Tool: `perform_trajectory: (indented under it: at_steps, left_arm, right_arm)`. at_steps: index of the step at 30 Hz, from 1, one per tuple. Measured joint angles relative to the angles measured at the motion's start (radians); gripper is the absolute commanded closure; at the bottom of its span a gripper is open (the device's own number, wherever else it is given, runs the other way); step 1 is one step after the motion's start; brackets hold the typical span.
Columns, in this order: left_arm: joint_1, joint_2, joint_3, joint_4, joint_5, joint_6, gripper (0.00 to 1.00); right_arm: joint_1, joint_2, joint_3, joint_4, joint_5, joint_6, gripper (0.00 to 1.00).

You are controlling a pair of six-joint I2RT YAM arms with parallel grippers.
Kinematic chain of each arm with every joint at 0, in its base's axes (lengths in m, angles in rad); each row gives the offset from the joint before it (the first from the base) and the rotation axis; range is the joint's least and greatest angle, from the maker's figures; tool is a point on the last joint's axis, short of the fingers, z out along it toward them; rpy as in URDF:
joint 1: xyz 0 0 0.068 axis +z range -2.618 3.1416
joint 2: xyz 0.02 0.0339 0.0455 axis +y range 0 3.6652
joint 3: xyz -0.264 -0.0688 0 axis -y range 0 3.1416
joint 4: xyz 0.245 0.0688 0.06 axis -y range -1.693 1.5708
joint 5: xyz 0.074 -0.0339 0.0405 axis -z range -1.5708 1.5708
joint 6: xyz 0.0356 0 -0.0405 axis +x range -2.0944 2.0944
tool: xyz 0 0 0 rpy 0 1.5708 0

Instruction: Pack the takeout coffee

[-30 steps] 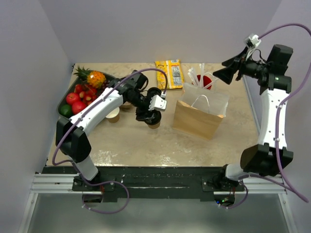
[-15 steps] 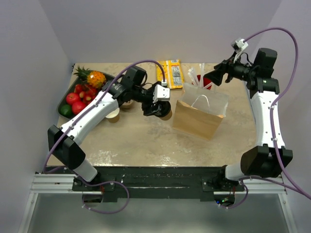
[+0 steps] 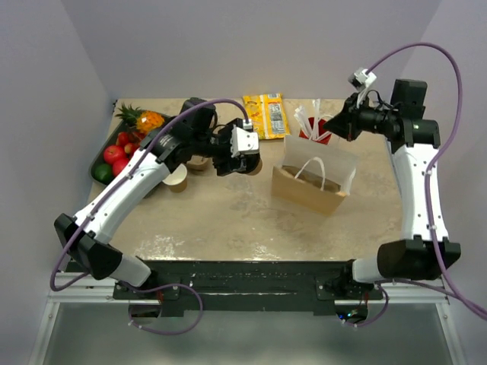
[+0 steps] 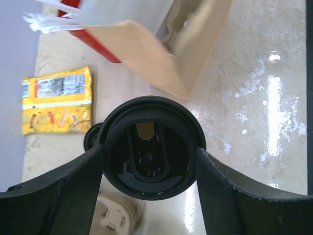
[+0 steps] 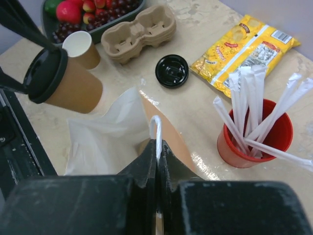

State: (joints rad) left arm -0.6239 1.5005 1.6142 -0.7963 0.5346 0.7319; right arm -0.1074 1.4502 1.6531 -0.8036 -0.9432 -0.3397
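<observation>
The takeout coffee [image 5: 61, 81], a brown paper cup with a black lid [image 4: 151, 147], hangs above the table just left of the paper bag. My left gripper [image 3: 242, 156] is shut on it, one finger [image 4: 68, 188] on each side of the lid. The brown paper bag [image 3: 313, 179] stands open, its white inside [image 5: 105, 142] showing. My right gripper [image 5: 157, 144] is shut on the bag's white handle [image 5: 156, 125] at the far rim and holds it up.
A red cup of white straws [image 5: 259, 132] stands right behind the bag. A loose black lid [image 5: 172, 71], a yellow snack packet [image 5: 244, 46], a cardboard cup carrier [image 5: 142, 32], a lidless paper cup [image 5: 80, 46] and a fruit tray [image 3: 114, 148] lie at the back left.
My left arm has lifted the coffee. My right gripper came down to the bag's far rim and shut on the handle.
</observation>
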Motion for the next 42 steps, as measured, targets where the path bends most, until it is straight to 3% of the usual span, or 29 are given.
perform_trajectory:
  at_steps: [7,14,19,27,33,42]
  left_arm:
    - [0.009,-0.130,-0.034,0.101,-0.085,-0.046,1.00]
    - [0.010,-0.272,-0.153,0.291,-0.139,-0.158,1.00]
    - [0.010,-0.344,-0.214,0.370,-0.113,-0.251,1.00]
    - [-0.088,-0.413,-0.240,0.392,-0.023,-0.327,1.00]
    - [-0.160,-0.444,-0.281,0.401,0.004,-0.283,1.00]
    - [-0.235,-0.349,-0.289,0.421,0.050,-0.116,1.00]
  right_arm:
    - [0.170,-0.238,-0.019,-0.064,0.046,0.040,1.00]
    - [0.268,-0.433,-0.303,-0.072,0.068,0.067,1.00]
    - [0.277,-0.400,-0.417,-0.084,0.089,0.099,1.00]
    - [0.278,-0.374,-0.352,-0.094,0.107,0.138,1.00]
    - [0.278,-0.298,-0.214,-0.054,0.114,0.167,1.00]
    - [0.278,-0.283,-0.205,-0.047,0.114,0.185,1.00]
